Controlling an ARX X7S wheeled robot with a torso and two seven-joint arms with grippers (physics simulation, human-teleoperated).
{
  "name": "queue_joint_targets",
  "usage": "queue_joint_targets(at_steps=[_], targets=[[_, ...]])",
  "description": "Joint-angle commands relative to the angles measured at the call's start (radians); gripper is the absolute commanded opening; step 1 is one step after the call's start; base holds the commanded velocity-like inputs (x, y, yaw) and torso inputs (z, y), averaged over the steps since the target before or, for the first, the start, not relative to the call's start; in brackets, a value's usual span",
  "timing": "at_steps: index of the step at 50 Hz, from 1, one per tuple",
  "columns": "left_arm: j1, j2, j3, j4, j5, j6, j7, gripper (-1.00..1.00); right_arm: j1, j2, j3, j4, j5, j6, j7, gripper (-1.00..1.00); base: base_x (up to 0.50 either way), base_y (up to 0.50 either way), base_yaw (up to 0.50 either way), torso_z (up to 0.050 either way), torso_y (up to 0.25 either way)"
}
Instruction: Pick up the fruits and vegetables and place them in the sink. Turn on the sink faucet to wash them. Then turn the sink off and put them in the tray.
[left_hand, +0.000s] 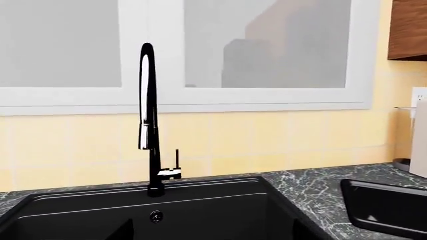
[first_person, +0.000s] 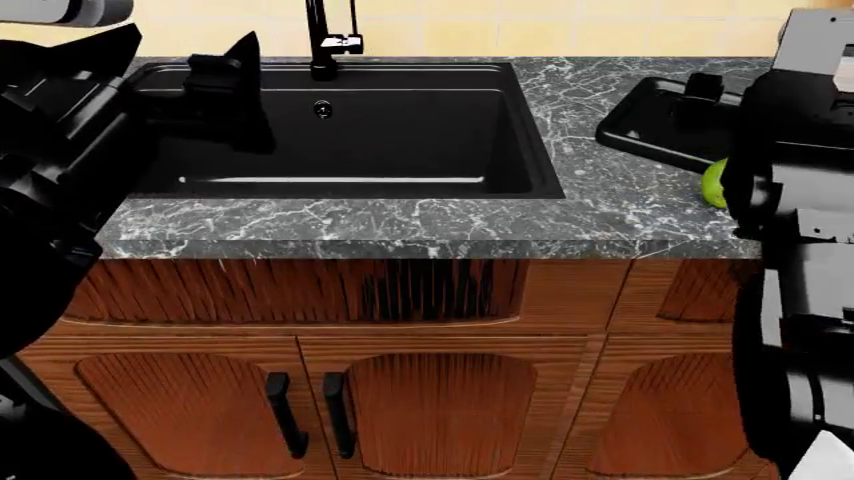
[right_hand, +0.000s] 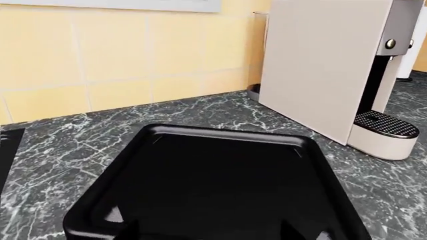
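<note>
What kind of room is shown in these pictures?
Most likely a home kitchen, rendered in simulation. A black sink with a tall faucet is set into a marble-patterned countertop over wooden cabinets, and a coffee machine stands against the yellow tiled wall.

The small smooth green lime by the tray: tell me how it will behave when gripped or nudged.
The small smooth green lime looks round, so it would probably roll across the flat marble counter. Its glossy skin may slip. It is partly hidden behind the right arm.
</note>
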Motion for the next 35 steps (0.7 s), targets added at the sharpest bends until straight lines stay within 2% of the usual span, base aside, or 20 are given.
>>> queue_joint_targets(at_steps=[1, 19, 35], targets=[[-0.015, -0.007, -0.003, -0.015, -0.034, -0.005, -0.022, 1.00, 0.085, -0.012, 0.018, 0.248, -0.021, -0.094, 0.015, 1.00, 0.00, 0.00, 0.00, 0.000, 0.000], [0.001, -0.038, 0.020, -0.025, -0.061, 0.028, -0.047, 1.00, 0.029, -0.005, 0.104, 0.249, -0.036, -0.058, 0.058, 1.00, 0.00, 0.00, 0.00, 0.000, 0.000], [0.009, -0.052, 0.033, -0.036, -0.080, 0.049, -0.069, 1.00, -0.024, -0.011, 0.151, 0.249, -0.039, -0.163, 0.040, 1.00, 0.00, 0.00, 0.00, 0.000, 0.000]])
